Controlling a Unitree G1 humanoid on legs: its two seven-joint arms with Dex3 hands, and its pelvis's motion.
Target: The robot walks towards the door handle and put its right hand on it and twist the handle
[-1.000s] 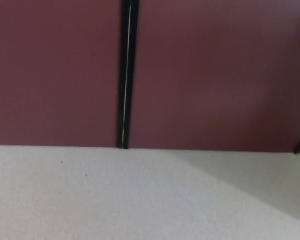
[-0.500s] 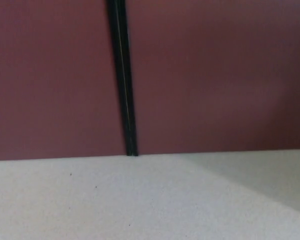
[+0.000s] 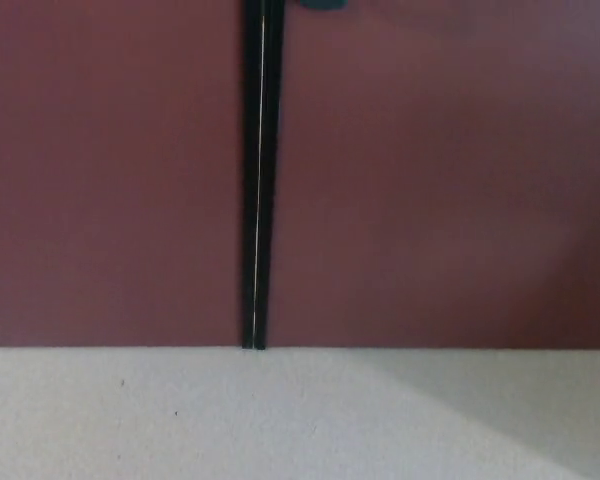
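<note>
Head view tilts upward: a dark handle edge (image 3: pixel 322 4) now peeks in at the top, just right of the maroon doors' black seam (image 3: pixel 257 180); I see neither hand, so grip unknown.

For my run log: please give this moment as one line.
view: maroon double doors | black centre seam | floor | dark object at top edge | hands: not in view

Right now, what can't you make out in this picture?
- Handle: a dark shape at the head view's top edge is cut off; I cannot tell whether it is the handle.
- Hands: neither shows.
- Doors: upper part is out of frame.
- Gap between doors: too narrow to see through.
- Floor: two specks, too small to identify.
</note>
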